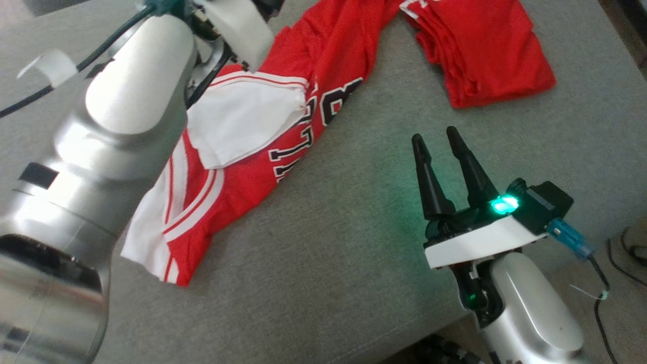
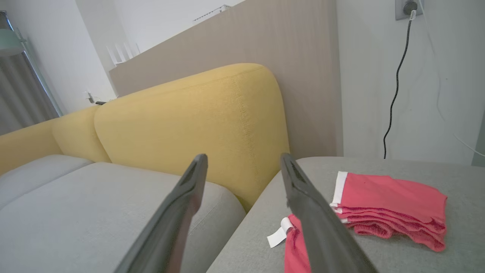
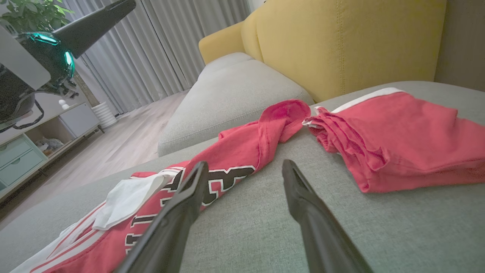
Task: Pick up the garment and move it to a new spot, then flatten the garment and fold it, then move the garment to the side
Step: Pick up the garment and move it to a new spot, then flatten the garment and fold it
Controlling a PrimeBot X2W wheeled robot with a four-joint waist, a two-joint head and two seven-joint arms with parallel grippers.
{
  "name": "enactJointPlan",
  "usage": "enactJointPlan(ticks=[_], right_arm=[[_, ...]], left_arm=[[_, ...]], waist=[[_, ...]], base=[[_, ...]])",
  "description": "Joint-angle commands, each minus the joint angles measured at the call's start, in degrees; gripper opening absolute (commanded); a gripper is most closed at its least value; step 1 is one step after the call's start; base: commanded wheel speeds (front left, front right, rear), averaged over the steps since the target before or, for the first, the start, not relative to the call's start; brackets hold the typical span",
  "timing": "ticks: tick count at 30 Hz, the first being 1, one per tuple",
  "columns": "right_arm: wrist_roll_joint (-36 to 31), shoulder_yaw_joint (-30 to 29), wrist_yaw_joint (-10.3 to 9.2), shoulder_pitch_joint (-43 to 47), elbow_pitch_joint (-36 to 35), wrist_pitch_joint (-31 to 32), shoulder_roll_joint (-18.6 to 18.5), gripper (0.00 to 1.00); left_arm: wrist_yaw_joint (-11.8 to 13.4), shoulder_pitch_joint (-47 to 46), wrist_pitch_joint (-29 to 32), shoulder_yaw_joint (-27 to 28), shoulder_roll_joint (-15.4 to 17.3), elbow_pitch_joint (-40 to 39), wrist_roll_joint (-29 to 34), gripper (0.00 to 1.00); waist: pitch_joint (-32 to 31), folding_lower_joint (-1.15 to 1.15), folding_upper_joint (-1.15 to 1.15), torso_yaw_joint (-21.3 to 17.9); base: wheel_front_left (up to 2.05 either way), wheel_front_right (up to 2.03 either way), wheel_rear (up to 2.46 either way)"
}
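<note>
The jersey lies on the grey seat as a long rumpled strip. One end almost touches the folded red pile and the rest runs away from that pile toward the robot's left, with a white flap turned over on the part far from the pile.

The left end effector hangs with its fingers apart and nothing between them, high up and back from the jersey end nearest the pile. The right end effector is also spread and empty, over bare seat on the robot's side of the pile.

Flattening looks like the step in hand. It would go best with each end effector pinching a single layer at an outer edge, one near the pile and one far from it. They should pull apart low over the seat, turn the white flap back, and keep clear of the pile so it isn't dragged.
</note>
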Motion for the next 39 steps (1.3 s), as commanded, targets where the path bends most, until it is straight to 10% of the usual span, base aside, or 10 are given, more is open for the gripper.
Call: enactJointPlan(ticks=[1,16,27,39], right_arm=[[-0.5,0.35,-0.11,-1.14,-1.35,-0.61,-0.09,1.0],[-6.72,-7.28,-0.11,3.27,0.71,-0.61,-0.09,1.0],[-9.26,-10.82,-0.11,6.0,0.82,-0.61,-0.09,1.0],[-9.25,-9.8,-0.11,5.6,0.9,-0.61,-0.09,1.0]], left_arm=[[0.1,-1.63,-1.06,1.09,1.97,-0.8,-0.5,1.0],[8.99,21.64,-8.43,7.61,7.68,-8.03,-6.47,1.0],[15.44,44.85,-8.67,12.33,5.89,-23.56,-6.94,1.0],[12.57,44.6,-7.67,9.97,3.67,-25.62,-1.86,1.0]], waist=[[-0.73,0.0,0.0,1.31],[-8.43,0.0,0.0,14.39],[-11.13,0.0,0.0,19.29],[-9.2,0.0,0.0,16.45]], base=[[0.0,0.0,0.0],[0.0,0.0,0.0],[0.0,0.0,0.0],[0.0,0.0,0.0]])
